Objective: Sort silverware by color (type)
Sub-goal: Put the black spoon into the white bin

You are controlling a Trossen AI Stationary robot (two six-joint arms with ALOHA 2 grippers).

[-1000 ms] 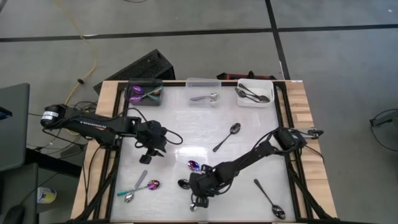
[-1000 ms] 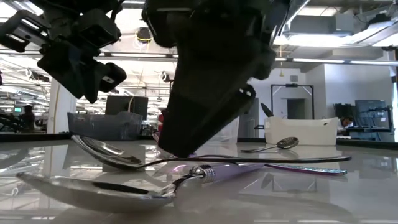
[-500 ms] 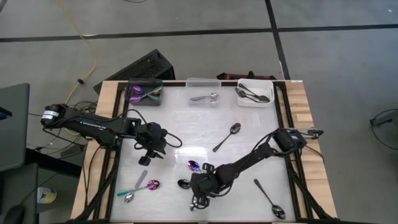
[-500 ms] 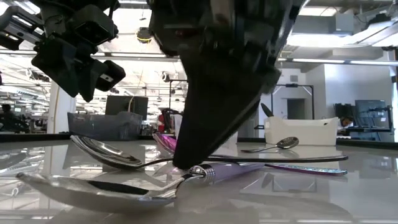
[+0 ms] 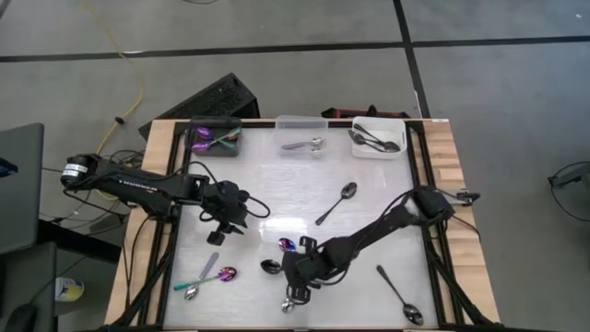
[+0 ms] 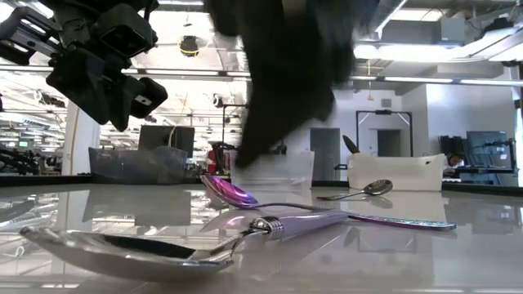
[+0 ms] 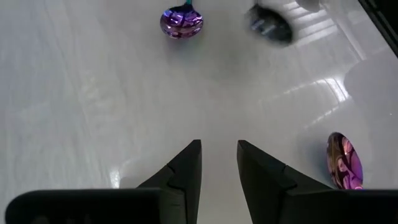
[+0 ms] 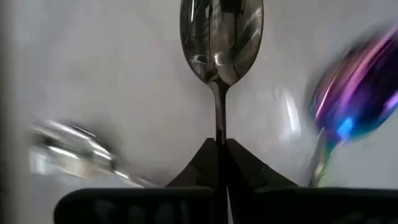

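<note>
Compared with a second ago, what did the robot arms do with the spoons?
The right gripper closed on the handle of the dark shiny metal spoon and lifted it off the table; in the low view that spoon is gone from the front. The left gripper stayed hovering, empty, fingers a little apart. The iridescent purple spoon and the bins' spoons did not move.

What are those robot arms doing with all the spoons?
They are sorting spoons by color into three bins at the table's far edge. The right gripper is shut on a dark spoon, pinching its handle near the table's front. A purple spoon lies beside it. The left gripper hangs above the table, holding nothing. More spoons wait on the table.
</note>
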